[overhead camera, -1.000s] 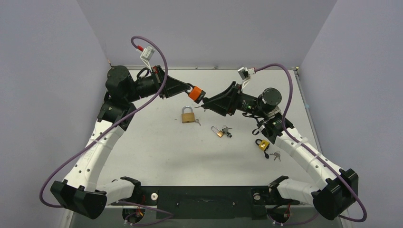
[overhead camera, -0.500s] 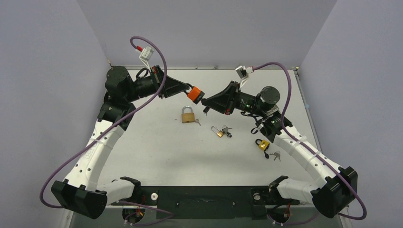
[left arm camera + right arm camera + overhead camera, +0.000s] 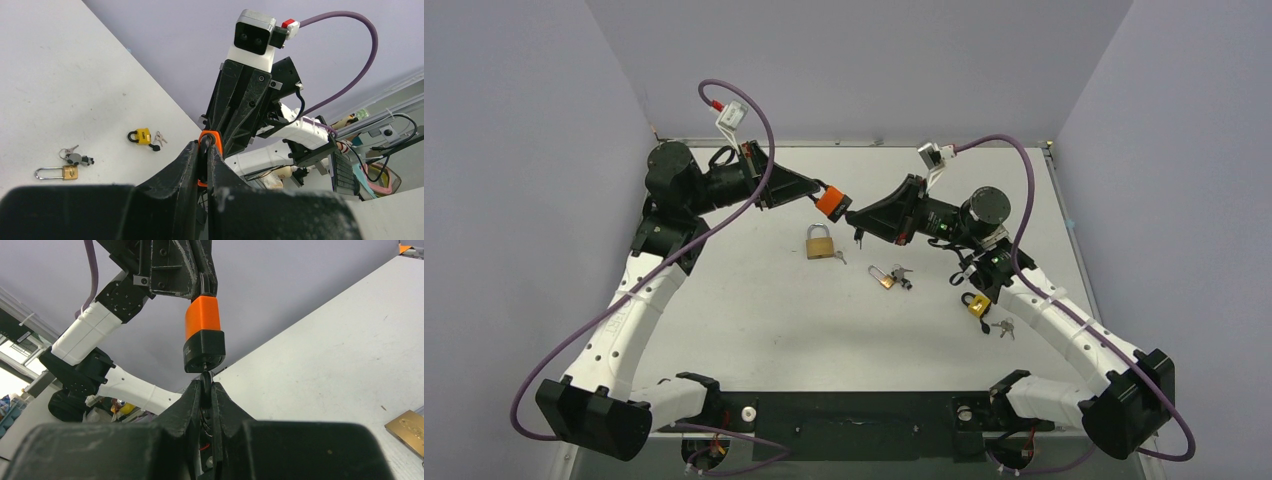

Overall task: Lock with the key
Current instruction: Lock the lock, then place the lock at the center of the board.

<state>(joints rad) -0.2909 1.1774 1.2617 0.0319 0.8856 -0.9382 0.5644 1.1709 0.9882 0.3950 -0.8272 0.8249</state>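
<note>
Orange padlock (image 3: pixel 831 202) hangs in the clamped-shut left gripper (image 3: pixel 202 148), right gripper (image 3: pixel 206 386) pinches the key (image 3: pixel 205 376) tight at its underside; turning probably still to do.

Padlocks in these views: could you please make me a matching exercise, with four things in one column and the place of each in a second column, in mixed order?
Things
1. orange padlock
2. large brass padlock
3. yellow padlock
4. key

Places
A. lying on the table beside the right arm
B. pinched in the right gripper
C. held in the air by its shackle in the left gripper
D. lying on the table close to where the two grippers meet

Pairs: 1-C, 2-D, 3-A, 4-B
</note>
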